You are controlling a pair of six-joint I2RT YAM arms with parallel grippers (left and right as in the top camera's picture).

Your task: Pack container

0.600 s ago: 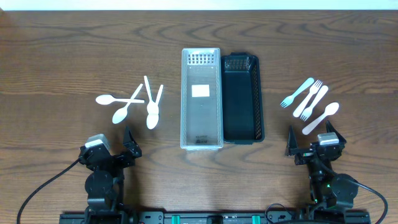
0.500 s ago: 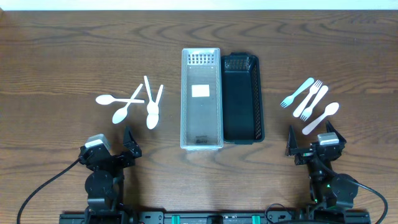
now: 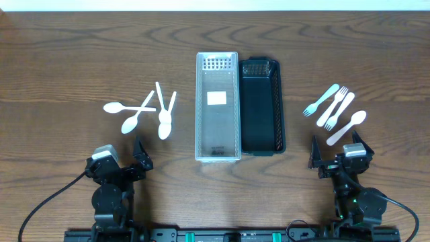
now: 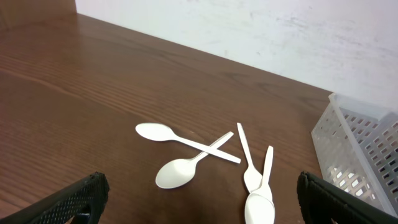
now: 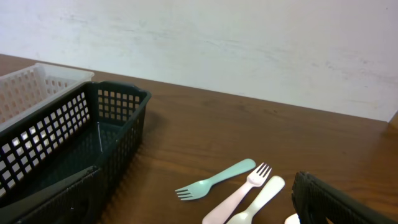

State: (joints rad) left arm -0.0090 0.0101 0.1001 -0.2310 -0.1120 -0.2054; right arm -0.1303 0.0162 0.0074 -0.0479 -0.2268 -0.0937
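Observation:
A clear slotted bin and a black slotted bin stand side by side mid-table. Several white plastic spoons lie left of them, also in the left wrist view. A teal fork, a pink fork and pale utensils lie at the right, also in the right wrist view. My left gripper is open and empty near the front edge, in front of the spoons. My right gripper is open and empty just in front of the forks.
The black bin's wall sits close at the left of the right wrist view. The clear bin's corner sits at the right of the left wrist view. A white wall runs behind the table's far edge.

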